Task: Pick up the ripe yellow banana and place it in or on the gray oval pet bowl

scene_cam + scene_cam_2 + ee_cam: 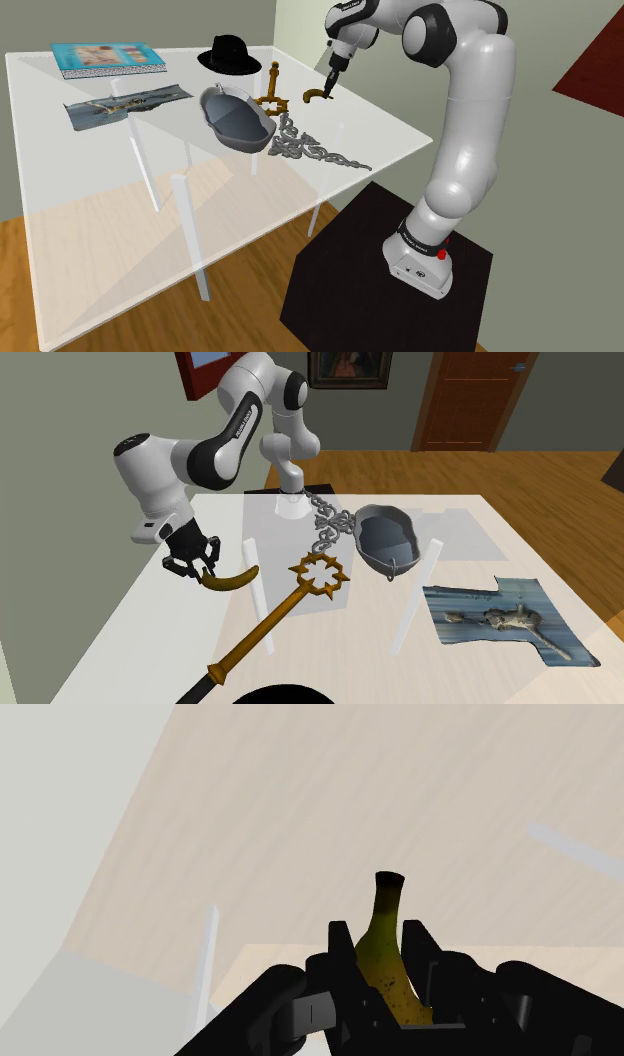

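Your banana (389,959) is clasped between the gripper (385,939)'s black fingers, its dark stem pointing away from the palm. The peel is yellow, freckled with brown.

In the shoulder view the banana (316,95) hangs under the gripper (331,74) near the glass table (120,230)'s edge. The grey bowl (238,122) sits between eight and nine o'clock from it, well apart. A golden staff with a spiked ring head stands at nine o'clock and a chain (310,148) lies at six.

In the second exterior view you find the bowl (385,537) near three o'clock of the banana (230,580).
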`<state>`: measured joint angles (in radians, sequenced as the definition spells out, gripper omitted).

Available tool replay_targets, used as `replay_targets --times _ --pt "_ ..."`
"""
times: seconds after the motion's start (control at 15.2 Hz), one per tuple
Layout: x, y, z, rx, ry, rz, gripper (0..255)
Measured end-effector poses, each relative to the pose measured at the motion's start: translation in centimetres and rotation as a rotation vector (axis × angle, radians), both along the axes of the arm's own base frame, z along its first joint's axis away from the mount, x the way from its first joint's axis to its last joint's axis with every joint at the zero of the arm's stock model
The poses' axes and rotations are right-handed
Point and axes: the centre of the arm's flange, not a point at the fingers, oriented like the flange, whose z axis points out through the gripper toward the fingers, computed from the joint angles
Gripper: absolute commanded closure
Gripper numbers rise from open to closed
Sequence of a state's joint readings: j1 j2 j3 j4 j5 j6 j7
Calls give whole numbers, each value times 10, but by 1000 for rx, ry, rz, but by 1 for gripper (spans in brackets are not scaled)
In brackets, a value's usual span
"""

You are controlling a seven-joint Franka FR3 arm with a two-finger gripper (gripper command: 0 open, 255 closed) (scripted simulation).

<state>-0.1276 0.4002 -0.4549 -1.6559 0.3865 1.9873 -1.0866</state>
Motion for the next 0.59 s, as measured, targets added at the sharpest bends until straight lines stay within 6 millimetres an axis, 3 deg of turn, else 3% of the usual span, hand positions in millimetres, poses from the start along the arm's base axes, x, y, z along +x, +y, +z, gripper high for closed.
replay_targets --times 0.4,0.59 --pt "0 0 0 0 0 0 255" --pt "0 -1 11 1 1 0 255"
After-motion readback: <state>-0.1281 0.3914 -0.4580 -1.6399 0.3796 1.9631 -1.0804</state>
